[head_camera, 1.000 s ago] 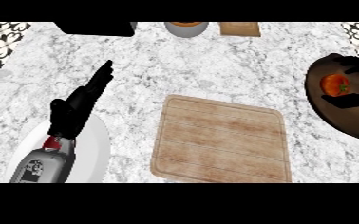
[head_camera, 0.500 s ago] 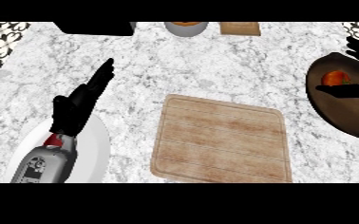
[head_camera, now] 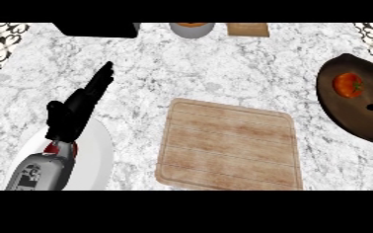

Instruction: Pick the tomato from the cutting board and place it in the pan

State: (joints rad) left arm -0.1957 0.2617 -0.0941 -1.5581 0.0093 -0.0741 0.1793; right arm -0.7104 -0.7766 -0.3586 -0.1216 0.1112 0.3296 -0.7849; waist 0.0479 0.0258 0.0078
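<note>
So, going from the left of the cutting board (head_camera: pixel 229 145): there's a white plate (head_camera: pixel 98 163) well off to its left, down at the near edge of the marble counter (head_camera: pixel 218 64). The robot's grey forearm (head_camera: pixel 36 170) lies across that plate, and the left hand (head_camera: pixel 69 116) sits just past the plate's far rim. Its fingers (head_camera: pixel 98 84) are straight and released, angled away and a bit toward the board's side, grasping nothing. It's apart from the board, with bare marble between them.

The cutting board itself is a light wooden square with rounded corners and a groove round its edge, lying flat and turned slightly against the counter's edge.

Along the far edge of the counter, beyond the board: a black boxy thing (head_camera: pixel 94 28) off to the far left of it, then a grey bowl (head_camera: pixel 197 33) with something orange in it, roughly in line with the board's left edge, then a small wooden block (head_camera: pixel 247 29) just right of the bowl. All three are cut off at the top, so I can't say much more about them.

Right of the board, and apart from it, is a dark pan (head_camera: pixel 342 111), partly cut off by the view's edge. The tomato (head_camera: pixel 348 84) is sitting inside the pan, in its far part, red-orange, with nothing touching it.
</note>
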